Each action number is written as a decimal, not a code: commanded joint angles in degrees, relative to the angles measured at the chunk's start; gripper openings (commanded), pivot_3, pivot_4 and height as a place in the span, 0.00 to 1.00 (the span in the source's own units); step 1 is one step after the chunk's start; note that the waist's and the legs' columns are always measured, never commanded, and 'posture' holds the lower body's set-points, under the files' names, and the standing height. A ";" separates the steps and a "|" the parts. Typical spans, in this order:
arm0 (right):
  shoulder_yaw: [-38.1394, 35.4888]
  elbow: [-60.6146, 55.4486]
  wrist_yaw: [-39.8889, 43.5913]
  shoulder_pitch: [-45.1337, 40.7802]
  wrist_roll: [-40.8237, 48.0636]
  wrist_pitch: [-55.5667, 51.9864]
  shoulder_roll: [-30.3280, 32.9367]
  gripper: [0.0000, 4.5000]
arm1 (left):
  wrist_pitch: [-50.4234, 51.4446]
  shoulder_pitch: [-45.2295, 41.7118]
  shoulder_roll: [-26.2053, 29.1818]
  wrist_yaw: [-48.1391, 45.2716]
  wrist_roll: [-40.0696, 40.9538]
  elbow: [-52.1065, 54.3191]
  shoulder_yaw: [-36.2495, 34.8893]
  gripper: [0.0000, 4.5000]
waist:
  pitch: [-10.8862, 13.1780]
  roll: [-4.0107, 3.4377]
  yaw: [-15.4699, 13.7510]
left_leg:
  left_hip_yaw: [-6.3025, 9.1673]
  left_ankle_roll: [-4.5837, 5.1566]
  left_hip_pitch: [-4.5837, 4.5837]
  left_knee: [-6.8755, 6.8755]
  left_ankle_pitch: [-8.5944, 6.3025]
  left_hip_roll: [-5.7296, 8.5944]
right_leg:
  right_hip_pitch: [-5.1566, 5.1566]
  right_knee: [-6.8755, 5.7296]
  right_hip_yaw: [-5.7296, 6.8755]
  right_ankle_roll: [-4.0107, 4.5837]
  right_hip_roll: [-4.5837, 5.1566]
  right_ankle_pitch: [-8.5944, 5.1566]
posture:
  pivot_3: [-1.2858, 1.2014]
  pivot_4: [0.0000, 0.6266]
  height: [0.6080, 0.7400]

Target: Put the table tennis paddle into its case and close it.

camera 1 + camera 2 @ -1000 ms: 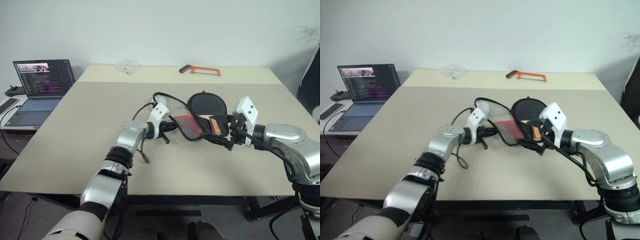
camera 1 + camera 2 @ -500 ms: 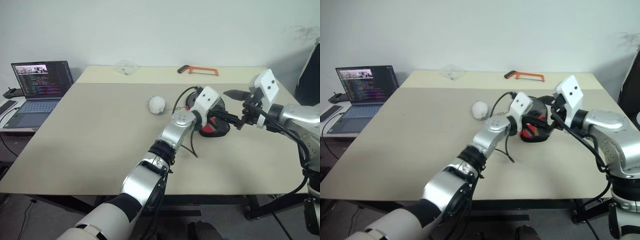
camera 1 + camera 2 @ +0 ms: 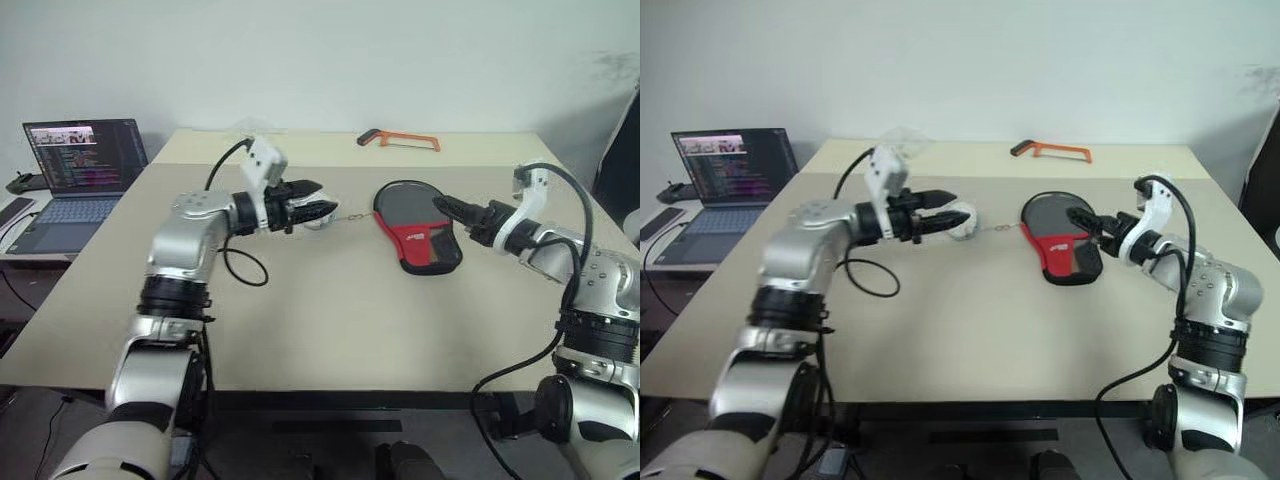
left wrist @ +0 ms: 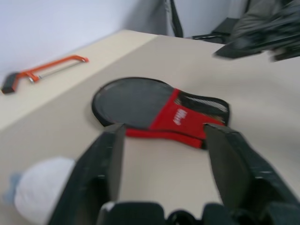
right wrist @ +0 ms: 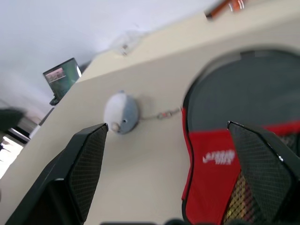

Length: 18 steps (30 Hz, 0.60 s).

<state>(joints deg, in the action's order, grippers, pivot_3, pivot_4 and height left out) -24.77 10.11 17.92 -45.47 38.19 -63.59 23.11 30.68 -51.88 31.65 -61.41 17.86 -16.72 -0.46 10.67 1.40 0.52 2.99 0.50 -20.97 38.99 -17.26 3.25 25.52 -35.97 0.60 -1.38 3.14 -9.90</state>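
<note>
1. On the big tan table [image 3: 300, 330] lies one case [image 3: 415, 222], flat and shut, black at its round end and red at its narrow end.
2. One round grey-white ball pouch [image 3: 961, 222] sits on the table to the left of the case. One thin chain [image 3: 354, 216] joins the two.
3. One orange hacksaw [image 3: 398, 139] lies at the far edge of the table, well apart from the case.
4. One laptop [image 3: 75, 178] stands open on a low side table to the left. Its screen is lit, but the words are too small to read.
5. White writing sits on the red part of the case. It is too blurry to read.
6. Two grippers hang over the table. The left gripper [image 3: 318, 208] has its fingers spread apart, just by the ball pouch, and holds nothing.
7. The right gripper [image 3: 450, 208] has its fingers spread wide too, over the right side of the case, and holds nothing.
8. One second ago the case lay open with both grippers working at it. Now it is closed, and the paddle cannot be seen.
9. Since then the left gripper has moved away to the left.
</note>
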 commanded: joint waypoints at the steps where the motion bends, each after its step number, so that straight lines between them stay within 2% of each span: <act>1: -2.72 8.93 -6.14 -1.66 -2.68 -1.37 0.65 1.00 | 6.05 2.56 5.61 -3.77 4.97 8.23 -3.14 0.93 | 0.00 0.00 0.11 | -0.04 0.00 0.01 -0.02 0.00 -0.01 | 0.00 0.00 -0.04 0.00 0.01 0.00 | 0.52 0.24 1.00; 2: -3.19 10.04 -6.19 -1.82 -2.15 -1.47 0.40 1.00 | 7.97 3.89 7.13 -4.33 6.47 10.44 -3.78 0.99 | 0.00 0.00 0.12 | -0.04 0.01 0.00 -0.03 0.00 -0.02 | 0.02 0.01 -0.04 0.01 0.01 0.00 | 0.52 0.24 1.00; 5: -3.97 12.31 -5.98 -2.04 -1.51 -0.56 -0.12 1.00 | 11.63 7.16 10.59 -5.03 9.15 14.86 -4.91 0.99 | 0.02 -0.03 0.23 | -0.03 0.15 -0.02 -0.05 -0.08 -0.04 | 0.07 -0.02 -0.02 0.03 -0.01 -0.02 | 0.52 0.24 1.00; 8: -5.14 15.35 -6.06 -1.92 -1.88 1.46 -0.18 1.00 | 7.50 9.18 11.37 -0.71 4.87 15.16 -3.82 0.99 | 0.02 -0.03 0.27 | -0.02 0.18 0.08 -0.04 -0.09 -0.04 | -0.05 -0.04 0.00 0.03 -0.01 -0.02 | 0.52 0.24 1.00; 18: -6.53 18.41 -6.63 -2.36 -1.65 3.20 -0.08 1.00 | 5.18 12.79 12.21 -0.80 4.90 18.78 -2.13 0.99 | 0.02 -0.03 1.05 | -0.05 0.20 0.17 -0.03 -0.10 -0.04 | -0.15 -0.04 -0.01 0.03 -0.04 -0.02 | 0.52 0.24 1.00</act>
<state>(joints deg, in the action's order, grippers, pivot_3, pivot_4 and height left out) -30.29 29.71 11.19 -46.36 35.45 -61.09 22.49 36.92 -38.90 43.06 -62.78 22.77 0.15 -2.06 10.69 1.37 1.57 2.93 0.70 -20.80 38.96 -17.36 3.20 25.38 -36.01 0.60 -1.35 3.10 -9.92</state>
